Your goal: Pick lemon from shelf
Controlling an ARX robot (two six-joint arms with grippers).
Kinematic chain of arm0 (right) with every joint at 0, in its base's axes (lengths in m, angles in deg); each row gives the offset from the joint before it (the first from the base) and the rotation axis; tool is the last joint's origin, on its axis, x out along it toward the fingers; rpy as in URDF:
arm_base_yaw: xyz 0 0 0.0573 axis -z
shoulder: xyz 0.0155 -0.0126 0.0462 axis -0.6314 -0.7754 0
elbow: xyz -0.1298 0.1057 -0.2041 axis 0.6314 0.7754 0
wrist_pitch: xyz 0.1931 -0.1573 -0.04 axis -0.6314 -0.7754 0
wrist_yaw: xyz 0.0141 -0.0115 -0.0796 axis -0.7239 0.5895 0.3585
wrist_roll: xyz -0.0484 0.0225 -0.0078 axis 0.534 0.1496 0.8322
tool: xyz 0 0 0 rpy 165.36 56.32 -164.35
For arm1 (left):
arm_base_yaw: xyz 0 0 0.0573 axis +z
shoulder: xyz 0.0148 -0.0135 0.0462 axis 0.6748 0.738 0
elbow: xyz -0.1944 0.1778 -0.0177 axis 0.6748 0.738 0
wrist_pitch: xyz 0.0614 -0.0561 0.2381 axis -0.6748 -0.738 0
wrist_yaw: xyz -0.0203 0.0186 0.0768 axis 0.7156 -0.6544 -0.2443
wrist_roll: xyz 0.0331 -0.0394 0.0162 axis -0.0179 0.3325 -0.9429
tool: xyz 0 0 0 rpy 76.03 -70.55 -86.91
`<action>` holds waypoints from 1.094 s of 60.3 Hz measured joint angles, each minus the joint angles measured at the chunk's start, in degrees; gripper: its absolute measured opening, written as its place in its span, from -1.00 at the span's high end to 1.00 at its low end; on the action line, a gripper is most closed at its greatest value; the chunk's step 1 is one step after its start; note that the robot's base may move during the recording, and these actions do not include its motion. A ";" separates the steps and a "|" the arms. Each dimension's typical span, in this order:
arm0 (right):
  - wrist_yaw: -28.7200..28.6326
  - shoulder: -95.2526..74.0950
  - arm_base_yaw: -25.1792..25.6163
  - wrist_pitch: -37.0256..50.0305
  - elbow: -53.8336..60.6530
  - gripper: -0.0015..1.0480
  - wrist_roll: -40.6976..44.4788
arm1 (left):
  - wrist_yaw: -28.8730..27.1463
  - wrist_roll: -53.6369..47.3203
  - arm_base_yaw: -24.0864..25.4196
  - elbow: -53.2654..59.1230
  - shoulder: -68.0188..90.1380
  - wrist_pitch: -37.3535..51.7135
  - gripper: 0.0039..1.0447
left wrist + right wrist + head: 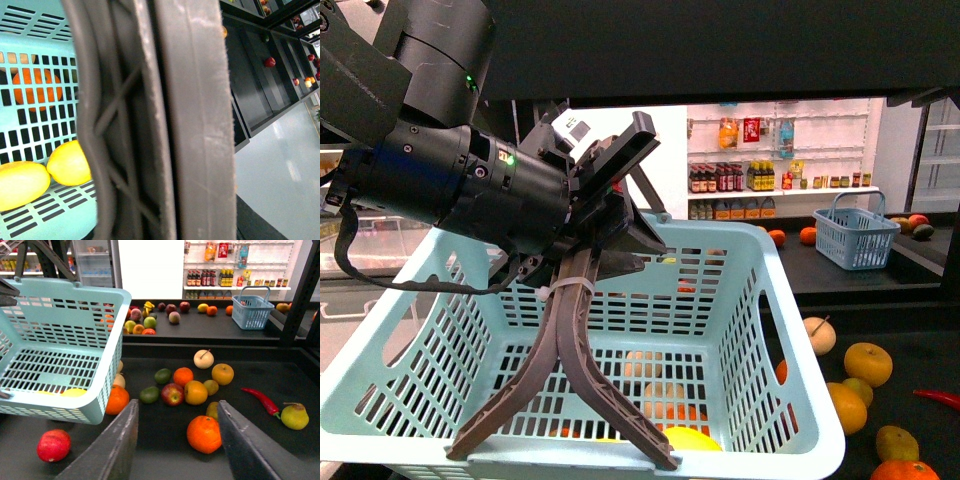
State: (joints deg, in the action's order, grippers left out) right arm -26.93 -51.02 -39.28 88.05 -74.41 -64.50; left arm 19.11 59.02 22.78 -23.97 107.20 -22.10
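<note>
Left gripper (565, 452) was found closed on the basket's handle, its two ribbed arms splayed in an inverted V down across the pale blue basket (752, 330). Both lower ends of the handle overlapped the basket's near rim in the front view; whether they touched it could not be confirmed. In the left wrist view the handle filled much of the frame.

The lemon (70, 162) lay inside the basket on its slotted floor, just beside a second yellow fruit (20, 185). An orange (37, 90) showed through the basket's slotted wall.

Right gripper (177, 405) was spread open, holding nothing, above the black deck of the shelf (280, 375). A large orange (204, 434) lay on the deck between its fingers, with a red apple (172, 394) near it among other loose fruit. A red chilli (260, 400) lay well apart from these. A small blue basket (252, 312) stood on the far deck.
</note>
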 joint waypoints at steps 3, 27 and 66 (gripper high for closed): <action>0.00 0.00 0.00 0.00 0.00 -0.56 0.00 | -0.81 0.59 -0.04 0.17 0.00 0.74 0.49; -0.15 0.07 0.00 0.00 0.00 -0.86 0.00 | -18.99 27.58 6.40 0.90 0.79 21.51 0.49; -0.02 0.15 0.00 0.00 0.00 -0.86 0.00 | -19.71 38.51 21.07 -6.34 3.32 18.08 0.49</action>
State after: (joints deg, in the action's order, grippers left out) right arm -26.96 -50.87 -39.28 88.05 -74.41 -64.50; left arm -0.60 97.53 43.85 -30.30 110.52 -4.03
